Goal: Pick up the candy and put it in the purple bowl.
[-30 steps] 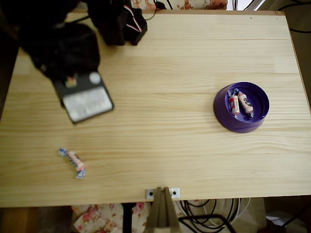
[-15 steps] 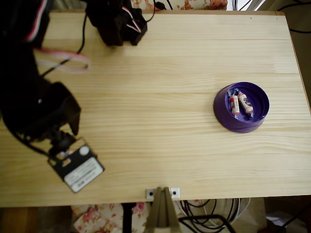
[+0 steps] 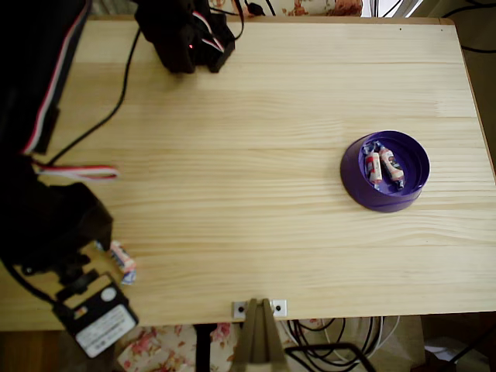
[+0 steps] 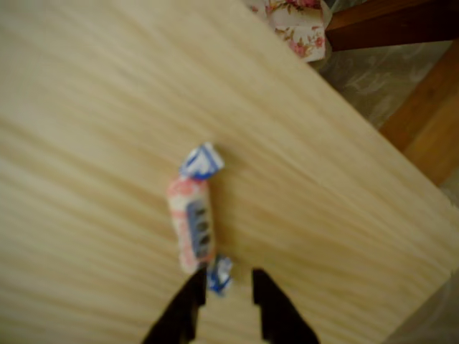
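Note:
The candy (image 4: 192,222), white and pink with blue twisted ends, lies on the wood just ahead of my gripper (image 4: 229,290). The two dark fingers stand a little apart, and the candy's near wrapper end sits at the gap between their tips, not pinched. In the overhead view my black arm (image 3: 50,225) hangs over the table's front left corner, and the candy (image 3: 122,262) peeks out at its right side. The purple bowl (image 3: 353,182) stands far off at the right and holds two similar wrapped sweets (image 3: 373,167).
The arm's base (image 3: 186,35) sits at the back left with cables running from it. The table's edge (image 4: 358,129) passes close to the candy on the right in the wrist view, with floor beyond. A metal bracket (image 3: 260,308) is fixed at the front edge.
The arm has swung from the back left down to the front left corner. It now hangs over the candy, which shows again beside it.

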Controlling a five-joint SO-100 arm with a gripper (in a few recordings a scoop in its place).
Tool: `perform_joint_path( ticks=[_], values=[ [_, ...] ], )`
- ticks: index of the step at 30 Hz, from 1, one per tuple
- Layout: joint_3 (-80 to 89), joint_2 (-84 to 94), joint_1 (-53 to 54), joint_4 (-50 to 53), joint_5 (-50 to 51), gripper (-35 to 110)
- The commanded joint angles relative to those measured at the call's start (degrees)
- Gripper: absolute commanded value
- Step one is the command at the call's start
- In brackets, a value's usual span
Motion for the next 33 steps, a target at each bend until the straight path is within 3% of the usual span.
perform_joint_path(
  ticks=[1,15,33],
  values=[
    [-5.54,1.85,0.09,0.70,0.35,11],
    [-2.02,3.52,-3.69,1.49,5.01,14],
    [5.36,0.79,-0.62,-6.06,3.78,16]
  ],
)
